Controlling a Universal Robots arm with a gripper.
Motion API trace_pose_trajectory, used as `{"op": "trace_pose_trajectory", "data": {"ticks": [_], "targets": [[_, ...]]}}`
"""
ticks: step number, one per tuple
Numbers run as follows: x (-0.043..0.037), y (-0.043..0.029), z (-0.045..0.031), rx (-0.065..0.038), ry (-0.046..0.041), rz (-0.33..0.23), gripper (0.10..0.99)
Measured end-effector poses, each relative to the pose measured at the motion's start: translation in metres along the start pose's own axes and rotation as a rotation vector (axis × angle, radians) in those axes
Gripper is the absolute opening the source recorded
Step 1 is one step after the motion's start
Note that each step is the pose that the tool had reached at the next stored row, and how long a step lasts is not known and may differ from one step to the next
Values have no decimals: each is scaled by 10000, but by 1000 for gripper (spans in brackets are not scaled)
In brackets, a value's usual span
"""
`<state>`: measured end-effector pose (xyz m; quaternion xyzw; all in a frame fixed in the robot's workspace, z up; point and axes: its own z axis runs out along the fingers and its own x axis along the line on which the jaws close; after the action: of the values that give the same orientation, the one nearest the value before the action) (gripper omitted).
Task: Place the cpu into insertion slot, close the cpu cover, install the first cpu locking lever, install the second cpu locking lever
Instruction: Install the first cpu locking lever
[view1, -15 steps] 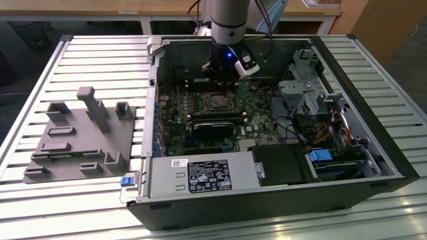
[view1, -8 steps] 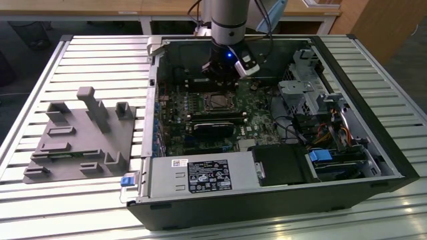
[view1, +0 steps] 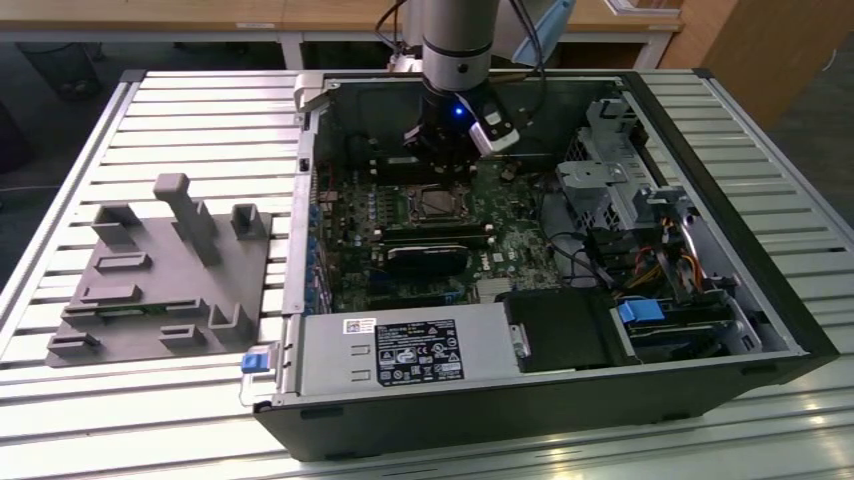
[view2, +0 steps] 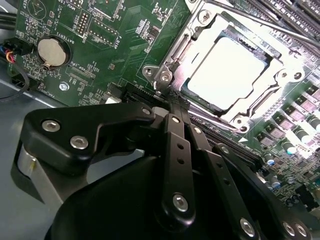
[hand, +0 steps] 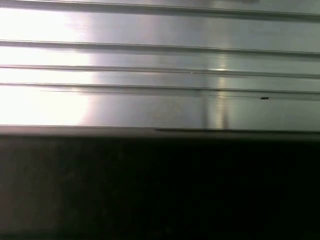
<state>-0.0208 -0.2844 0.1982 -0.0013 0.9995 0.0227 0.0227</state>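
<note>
Pale square cpu (view2: 226, 70) sits framed by silvery cpu cover (view2: 280, 82); jaws pinched together.

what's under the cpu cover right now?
The cpu shows through the window of the closed cpu cover. The socket beneath the chip is covered.

- The arm (view1: 457, 40) is a round tube, silver-grey with a dark band.
- A small blue light (view1: 458, 110) glows near its wrist.
- The end effector (view2: 172, 107) is black, with flat bars and shiny round screws (view2: 180, 202).
- Black cables (view1: 390, 22) hang beside the arm.
</note>
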Motion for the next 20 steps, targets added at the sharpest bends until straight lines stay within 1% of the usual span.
{"op": "trace_pose_trajectory", "data": {"ticks": [5, 6, 9, 12, 14, 20], "targets": [[-1, 2, -20, 3, -1, 0, 106], [-1, 2, -20, 32, -2, 0, 106], [-1, 2, -13, 161, 1, -6, 106], [-1, 4, -5, 233, 1, -10, 106], [0, 9, 2, 249, 4, -11, 106], [-2, 21, 37, 250, 5, -10, 106]]}}
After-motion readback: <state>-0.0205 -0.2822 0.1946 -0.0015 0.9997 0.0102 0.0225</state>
